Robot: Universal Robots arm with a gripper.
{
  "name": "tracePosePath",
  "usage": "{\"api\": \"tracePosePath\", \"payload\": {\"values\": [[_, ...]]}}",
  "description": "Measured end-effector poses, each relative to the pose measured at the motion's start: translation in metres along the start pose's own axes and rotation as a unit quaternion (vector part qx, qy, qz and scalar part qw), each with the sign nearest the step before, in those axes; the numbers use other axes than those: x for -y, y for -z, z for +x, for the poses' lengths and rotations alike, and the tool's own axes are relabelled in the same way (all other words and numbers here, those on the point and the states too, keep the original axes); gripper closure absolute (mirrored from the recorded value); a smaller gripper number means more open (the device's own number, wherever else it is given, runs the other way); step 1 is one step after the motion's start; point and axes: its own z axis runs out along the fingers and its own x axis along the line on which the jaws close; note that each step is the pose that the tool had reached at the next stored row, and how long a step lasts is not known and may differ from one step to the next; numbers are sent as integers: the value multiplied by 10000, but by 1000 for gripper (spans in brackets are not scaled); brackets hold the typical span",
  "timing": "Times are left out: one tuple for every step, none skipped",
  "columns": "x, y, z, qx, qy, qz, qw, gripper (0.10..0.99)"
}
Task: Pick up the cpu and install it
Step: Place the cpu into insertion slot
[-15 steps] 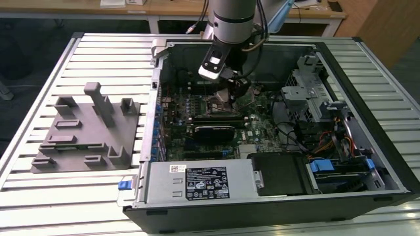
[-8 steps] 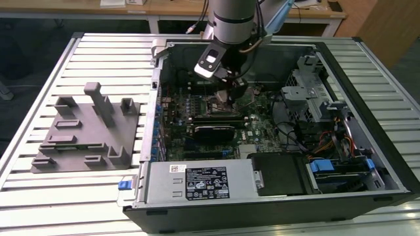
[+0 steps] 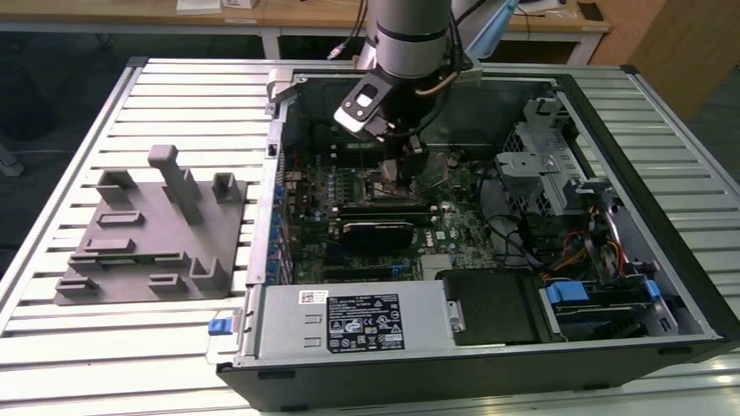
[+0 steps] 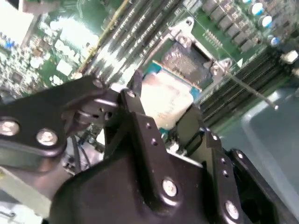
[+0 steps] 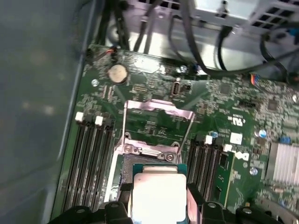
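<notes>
Silvery-white metal tops the cpu (image 5: 159, 186), which sits pinched between the two black fingers (image 5: 122, 201) of the gripper (image 5: 159, 203). The fingers press against opposite edges of the chip. In both wrist views the cpu hangs just above the socket (image 5: 140, 161), partly overlapping it and not seated in it. The socket's metal load plate (image 5: 159, 109) stands swung open on the side away from the gripper.

In the second wrist view the cpu (image 4: 163, 95) shows its teal-green rim, with the socket's bare contact field (image 4: 187, 60) just past it. Dark memory slots (image 5: 91, 158) run alongside the socket on both flanks. A coin cell battery (image 5: 117, 72) lies on the green motherboard (image 5: 219, 102) beyond the open load plate.

In the exterior view the gripper (image 3: 399, 165) reaches down into the open computer case (image 3: 647, 286) over the socket. The grey moulded tray (image 3: 139, 234) rests well apart from the socket, outside the case toward the exterior view's left.
</notes>
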Motion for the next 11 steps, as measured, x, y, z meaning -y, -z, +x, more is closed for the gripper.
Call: {"api": "tracePosePath", "payload": {"values": [[0,-1,0,4,-91,2,10000,545],[0,-3,0,7,-180,4,9998,545],[0,-4,0,11,-270,6,9996,545],[0,-5,0,14,-360,9,9994,545],[0,-6,0,19,-457,11,9990,545],[0,-8,0,22,-548,13,9985,545],[0,-9,0,26,-637,16,9980,545],[1,-10,0,29,-727,18,9973,545],[1,-11,0,33,-816,20,9967,545],[1,-12,0,36,-906,22,9959,545],[1,-14,0,39,-996,24,9950,545]]}}
